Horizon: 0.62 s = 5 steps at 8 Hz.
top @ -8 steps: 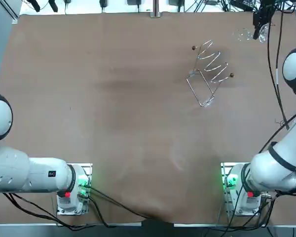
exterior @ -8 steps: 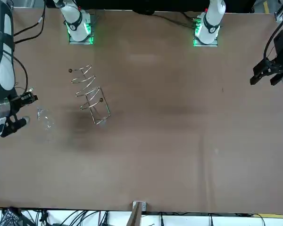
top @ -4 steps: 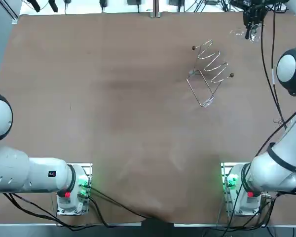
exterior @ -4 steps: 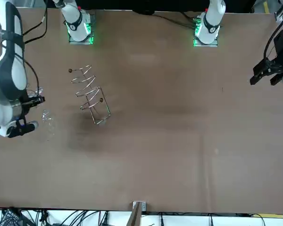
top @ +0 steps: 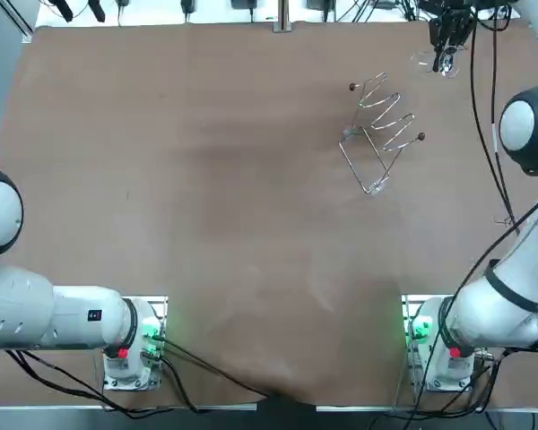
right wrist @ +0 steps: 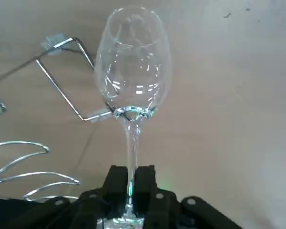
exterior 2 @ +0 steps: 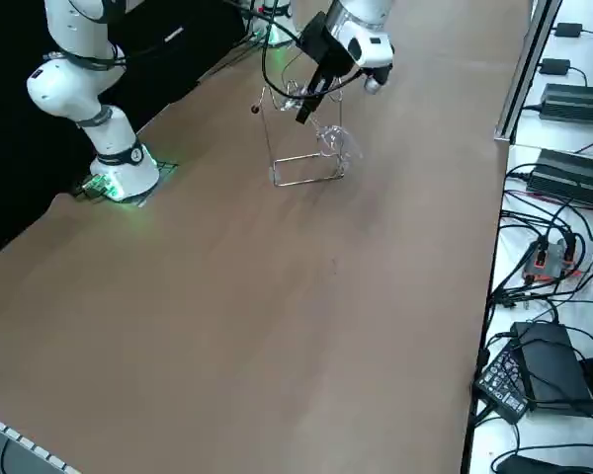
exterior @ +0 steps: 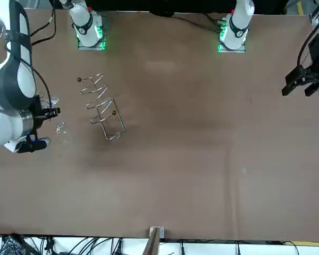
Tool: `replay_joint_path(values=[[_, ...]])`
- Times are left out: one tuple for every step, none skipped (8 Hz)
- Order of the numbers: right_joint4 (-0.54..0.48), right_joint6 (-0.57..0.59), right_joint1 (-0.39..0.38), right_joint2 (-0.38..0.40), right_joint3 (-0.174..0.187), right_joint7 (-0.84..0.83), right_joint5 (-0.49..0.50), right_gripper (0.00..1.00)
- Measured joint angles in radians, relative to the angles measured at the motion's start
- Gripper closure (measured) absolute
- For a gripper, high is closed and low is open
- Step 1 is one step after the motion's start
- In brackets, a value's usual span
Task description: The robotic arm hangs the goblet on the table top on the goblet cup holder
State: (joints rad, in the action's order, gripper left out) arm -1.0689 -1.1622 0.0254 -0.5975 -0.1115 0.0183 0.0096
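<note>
Two fingers of the right gripper (right wrist: 131, 179) are pinched shut on the stem of the goblet (right wrist: 132, 71), low down near the foot. The bowl points away from the wrist. The goblet appears clear of the table (top: 206, 179), held just beside the wire goblet holder (top: 381, 134) at the far right side. It is not yet hung.

Risks, as judged:
- The stem is thin and smooth and the pinch is narrow, so the glass may pivot or slip if the arm swings fast.
- The foot must slide between two wires, and a small misalignment would knock glass on wire, chipping it or shoving the light holder across the table.
- Letting go before the foot seats would drop the goblet.
</note>
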Motion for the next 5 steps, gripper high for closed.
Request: replay_joint_path(values=[[0.007,0.0,-0.002,0.0,-0.001,-0.051,0.032,0.89],[0.013,0.0,-0.008,0.0,-0.004,-0.092,0.051,0.89],[0.016,0.0,-0.019,0.0,-0.006,-0.125,0.055,0.89],[0.017,0.0,-0.032,0.0,-0.007,-0.156,0.057,0.89],[0.017,0.001,-0.044,0.0,-0.007,-0.187,0.057,0.89]])
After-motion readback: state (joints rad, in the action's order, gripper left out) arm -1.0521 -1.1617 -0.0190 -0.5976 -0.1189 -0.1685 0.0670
